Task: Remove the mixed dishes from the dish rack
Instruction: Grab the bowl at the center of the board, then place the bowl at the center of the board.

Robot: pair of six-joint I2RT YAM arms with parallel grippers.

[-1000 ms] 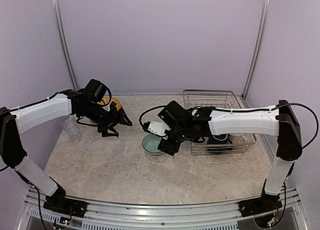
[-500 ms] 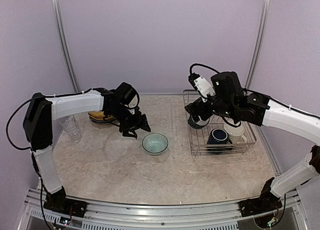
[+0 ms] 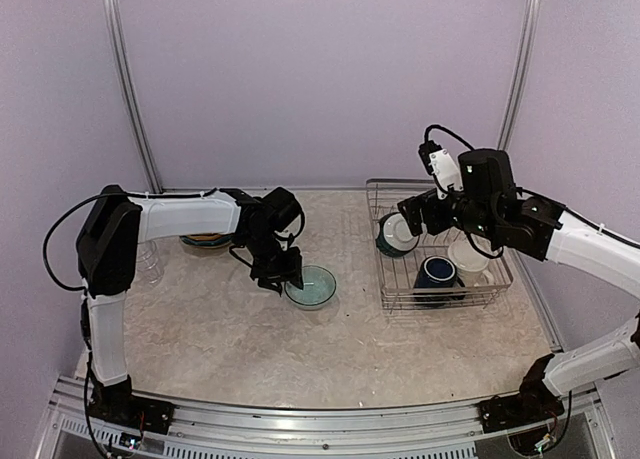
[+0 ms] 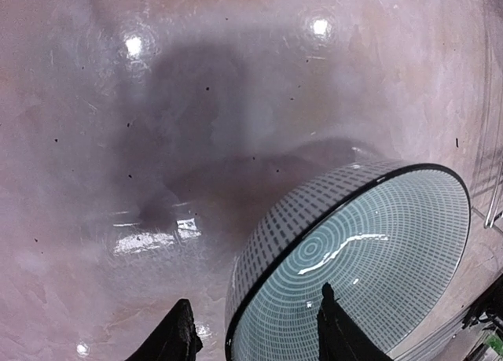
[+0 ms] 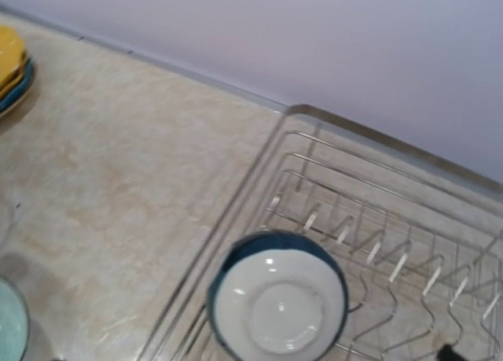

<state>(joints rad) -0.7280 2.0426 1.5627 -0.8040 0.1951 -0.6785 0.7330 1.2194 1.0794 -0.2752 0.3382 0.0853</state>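
Left gripper (image 4: 253, 336) has its jaws apart astride the rim of the pale green bowl (image 4: 361, 259), one finger inside and one outside. The left wrist view shows this. In the top view the right gripper (image 3: 412, 214) hangs over the dish rack (image 3: 440, 186), and it stands wide open. The teal bowl (image 3: 398, 235) stands on edge at its 7 o'clock, the navy mug (image 3: 437, 271) at 5 o'clock.
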